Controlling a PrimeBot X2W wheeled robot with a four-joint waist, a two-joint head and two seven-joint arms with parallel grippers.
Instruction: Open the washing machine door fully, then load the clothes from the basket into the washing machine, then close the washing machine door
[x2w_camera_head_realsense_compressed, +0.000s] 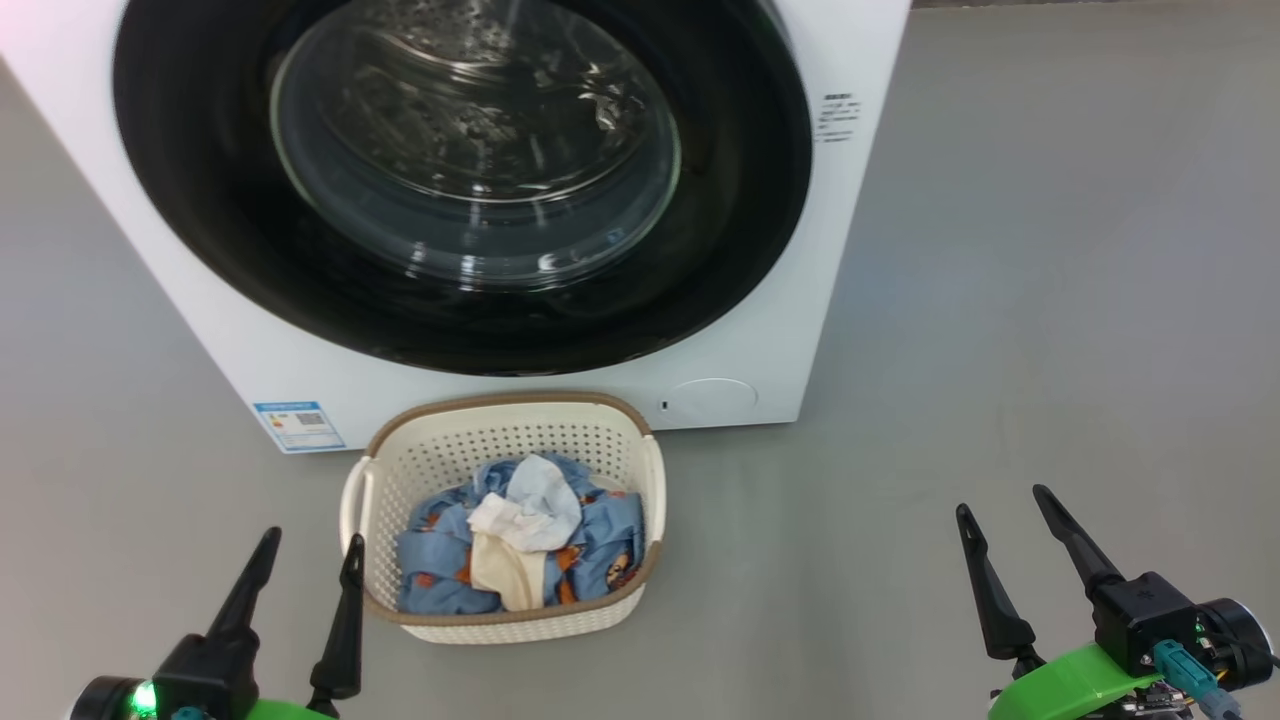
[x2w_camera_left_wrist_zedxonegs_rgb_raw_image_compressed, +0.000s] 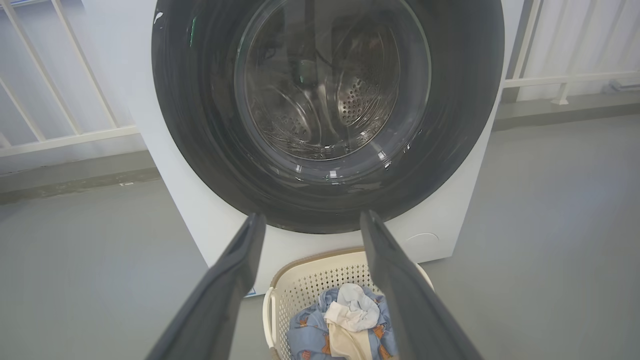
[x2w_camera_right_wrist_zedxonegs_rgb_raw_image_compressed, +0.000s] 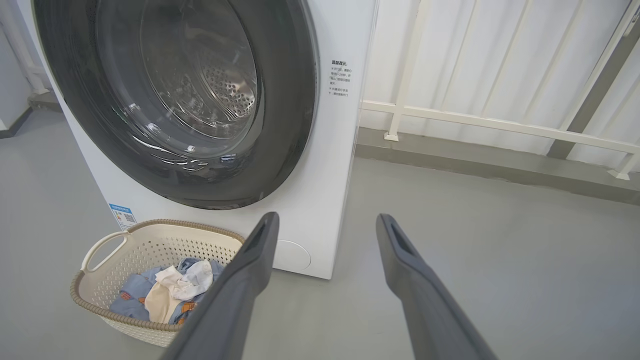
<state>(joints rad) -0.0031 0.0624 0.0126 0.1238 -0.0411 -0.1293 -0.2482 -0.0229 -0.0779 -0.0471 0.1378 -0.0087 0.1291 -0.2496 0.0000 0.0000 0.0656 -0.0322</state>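
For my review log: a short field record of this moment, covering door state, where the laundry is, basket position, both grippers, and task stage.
washing machine door: shut against the washing machine
clothes: heaped in the basket, white and cream pieces on top of blue ones
basket: on the grey floor, directly in front of the machine, below the door
left gripper: open, empty, beside the basket's left side
right gripper: open, empty, over the floor to the basket's right
task stage: door not yet opened

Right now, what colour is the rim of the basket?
The basket has a brown, woven-look rim; the head view shows it best.
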